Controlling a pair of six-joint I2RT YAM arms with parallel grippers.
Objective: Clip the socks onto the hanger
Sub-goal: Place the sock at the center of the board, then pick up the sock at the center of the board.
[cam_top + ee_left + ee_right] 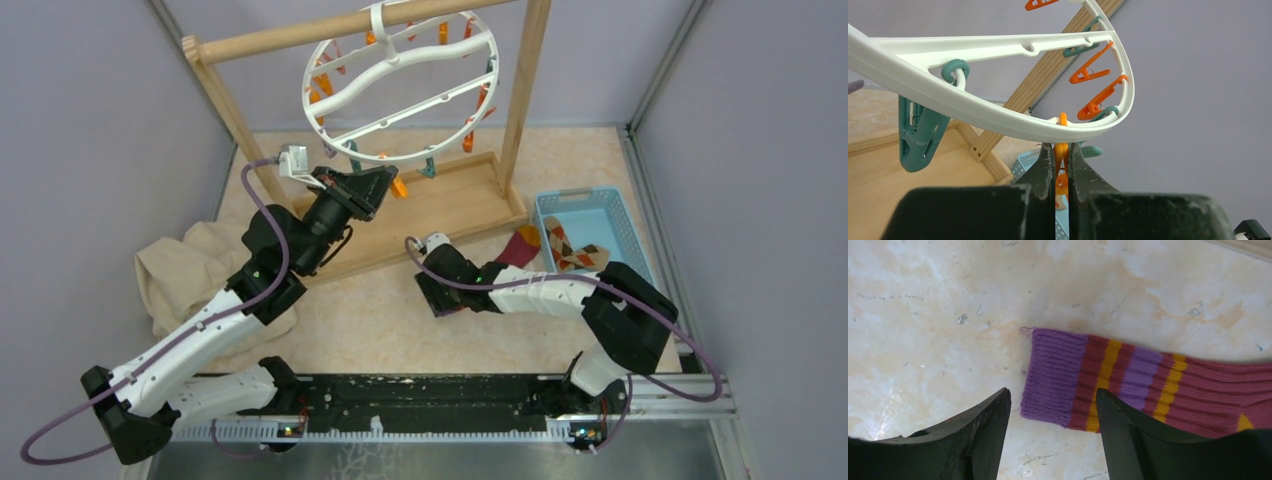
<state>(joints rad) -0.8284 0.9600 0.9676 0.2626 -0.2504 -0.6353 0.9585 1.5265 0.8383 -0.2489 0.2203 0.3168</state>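
The white ring hanger (306,95) hangs from the wooden rod, with orange and teal clips along its rim (973,107). My left gripper (1061,148) is raised under the ring's lower edge, shut on an orange clip (1062,156) that hangs there. The maroon-purple sock (1148,380) lies flat on the table, its purple cuff pointing left. Just above that cuff, my right gripper (1053,392) is open, one finger on each side, not gripping it. In the top view most of this sock (521,245) is hidden by the right arm. The brown-tan patterned sock (572,250) lies in the blue basket (610,215).
The wooden frame stand (440,205) holds the hanger, its base board just behind both grippers. A crumpled beige cloth (185,270) lies at the left beside the left arm. Grey walls close in on both sides and at the back.
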